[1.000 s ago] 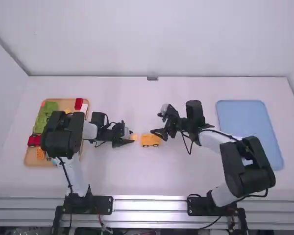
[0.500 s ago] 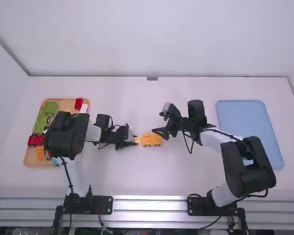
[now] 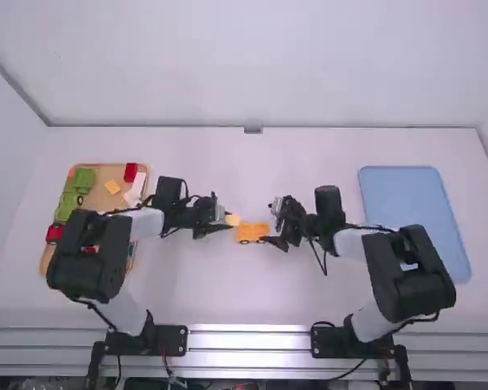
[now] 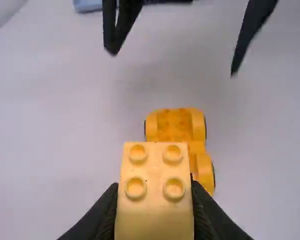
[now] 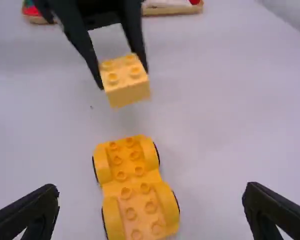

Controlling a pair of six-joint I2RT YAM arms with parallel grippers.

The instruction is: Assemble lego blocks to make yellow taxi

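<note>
In the high view my left gripper is beside a pale yellow block, and my right gripper stands at the right end of the orange-yellow car base. In the left wrist view my left gripper is shut on the pale yellow block, studs showing, with the wheeled car base beyond it. In the right wrist view my right gripper is open, its fingers wide either side of the studded car base; the held block hangs above the table, apart from the base.
A wooden tray at the left holds green, red, white and yellow blocks, partly behind the left arm. A blue tray lies at the right. White table surface surrounds the car base.
The left gripper has moved right and up toward the camera with the block. The right gripper has come down the picture toward the base. The base has shifted slightly right since the earliest frame.
</note>
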